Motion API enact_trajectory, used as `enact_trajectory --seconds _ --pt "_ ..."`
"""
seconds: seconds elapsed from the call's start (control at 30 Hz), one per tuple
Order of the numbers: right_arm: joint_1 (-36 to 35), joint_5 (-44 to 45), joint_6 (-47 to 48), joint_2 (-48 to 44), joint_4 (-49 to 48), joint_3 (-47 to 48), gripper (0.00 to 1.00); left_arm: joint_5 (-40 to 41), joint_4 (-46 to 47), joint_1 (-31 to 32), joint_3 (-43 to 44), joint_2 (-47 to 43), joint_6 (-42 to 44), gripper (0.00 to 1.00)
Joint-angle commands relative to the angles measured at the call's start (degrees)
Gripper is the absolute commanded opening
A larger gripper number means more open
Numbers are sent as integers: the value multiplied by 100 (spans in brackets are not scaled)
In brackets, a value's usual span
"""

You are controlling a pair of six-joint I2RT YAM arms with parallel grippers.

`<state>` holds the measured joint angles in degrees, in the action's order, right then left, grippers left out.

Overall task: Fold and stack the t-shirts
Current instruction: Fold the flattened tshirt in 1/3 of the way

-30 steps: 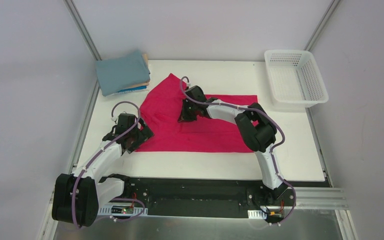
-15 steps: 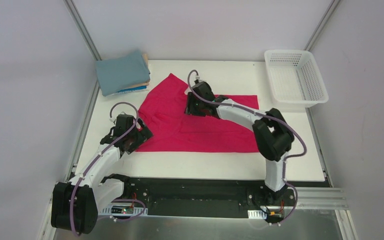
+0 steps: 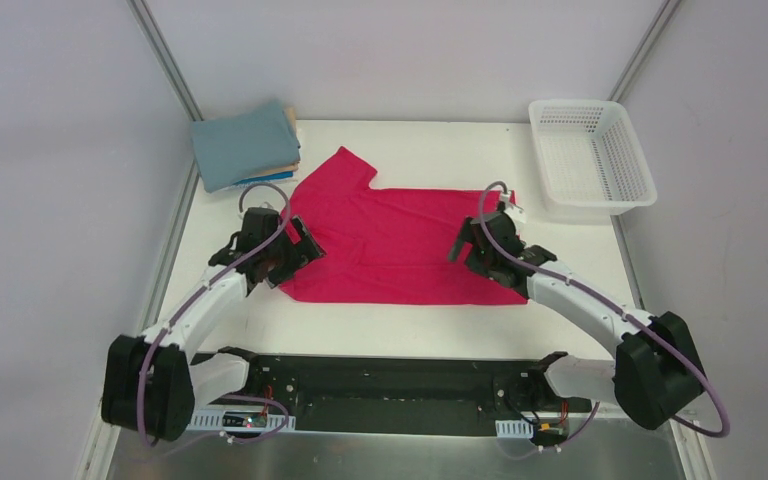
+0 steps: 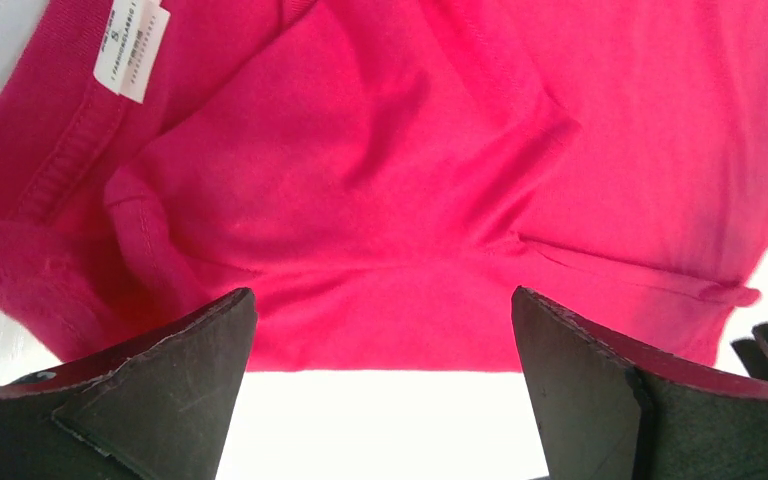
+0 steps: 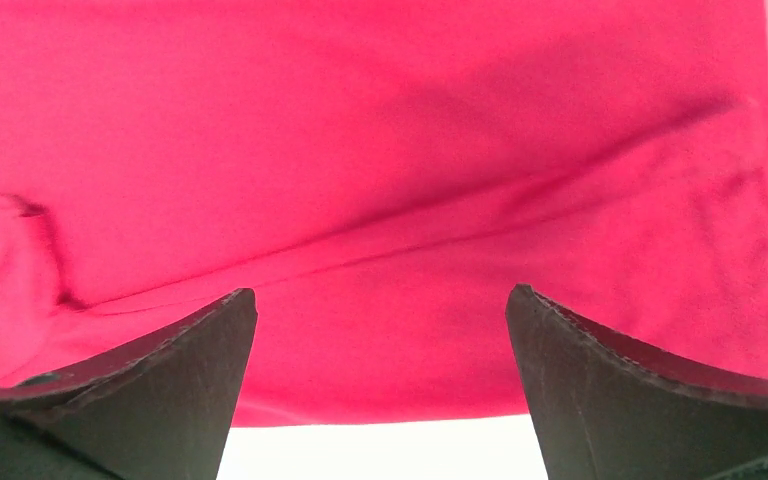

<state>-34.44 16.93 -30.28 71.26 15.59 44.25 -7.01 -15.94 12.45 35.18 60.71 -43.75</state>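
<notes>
A crimson-pink t-shirt (image 3: 390, 240) lies spread flat in the middle of the white table (image 3: 430, 150), one sleeve pointing to the back left. My left gripper (image 3: 300, 255) hovers open over its left near edge; in the left wrist view the shirt (image 4: 380, 180), with a white neck label (image 4: 130, 45), fills the space beyond the open gripper (image 4: 382, 330). My right gripper (image 3: 467, 250) stands open over the shirt's right near part, and the right wrist view shows the cloth (image 5: 380, 150) past the empty gripper (image 5: 380, 330). Folded t-shirts (image 3: 245, 145), teal-grey on top, are stacked at the back left.
A white mesh basket (image 3: 590, 155) stands at the back right corner. Metal frame posts run along both sides of the table. A strip of bare table (image 3: 410, 325) runs between the shirt's near edge and the arm bases.
The right gripper opened and let go of the cloth, then swung from the shirt's upper middle to its right near part. The shirt now lies flatter. The left gripper edged up toward the shirt.
</notes>
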Motion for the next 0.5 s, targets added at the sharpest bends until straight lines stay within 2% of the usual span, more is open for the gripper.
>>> enact_trajectory --seconds 0.0,0.17,0.27,0.47 --pt "527 -95 -425 -308 41 -592 99 91 290 47 250 781 114 99" --pt "867 -264 -373 -320 -80 -993 99 433 129 47 81 1025 60 99" --pt "947 -361 -461 -301 26 -1121 99 618 -42 47 -237 640 -104 99" --pt "970 -297 -704 -482 477 -1355 99 1623 -838 47 -599 -537 -334 99"
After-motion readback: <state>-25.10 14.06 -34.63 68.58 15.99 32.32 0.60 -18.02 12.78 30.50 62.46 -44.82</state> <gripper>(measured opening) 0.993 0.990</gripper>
